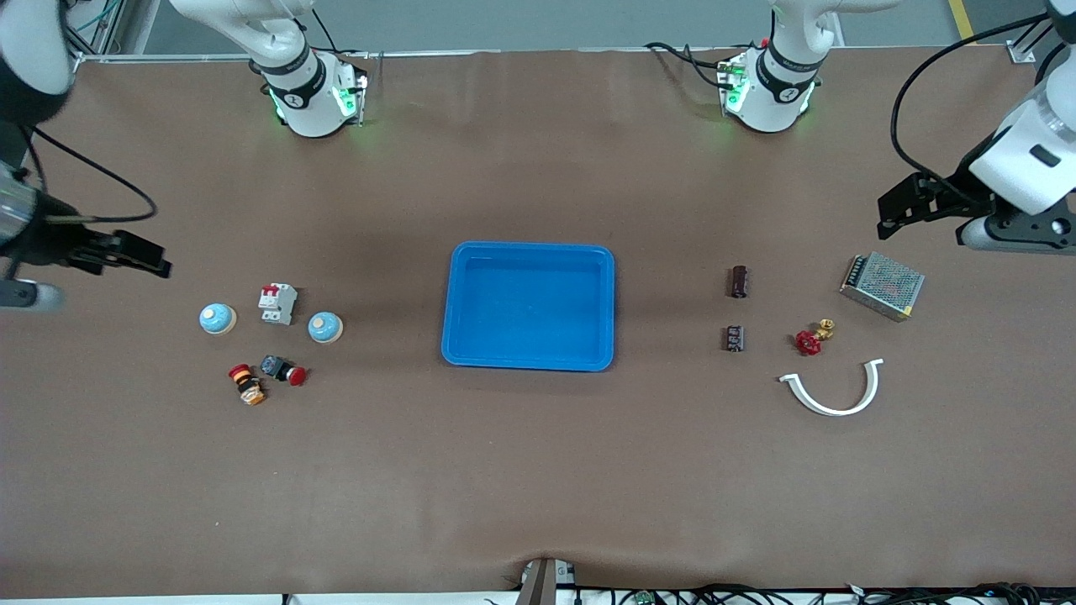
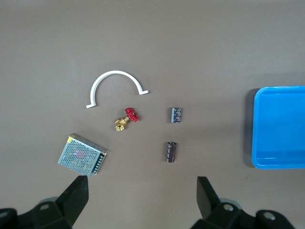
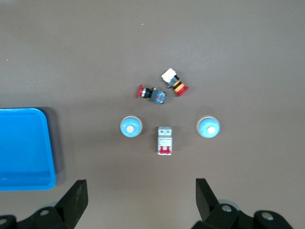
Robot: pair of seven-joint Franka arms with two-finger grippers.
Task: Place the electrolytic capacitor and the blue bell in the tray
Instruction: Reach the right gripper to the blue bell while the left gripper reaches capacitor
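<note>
Moving, both claws wide: left claw (image 1: 884,212), right claw (image 1: 160,260) | tray (image 1: 528,363) empty | risk: grabbing wrong capacitor (image 1: 739,281) or bell (image 1: 324,327) among lookalikes.

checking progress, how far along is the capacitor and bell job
Nothing is done yet: the tray holds nothing. Nothing is in hand: the left pincer is open over the two capacitors' end, the right pincer open over the two blue bells' end. Both picks and placements remain.
</note>
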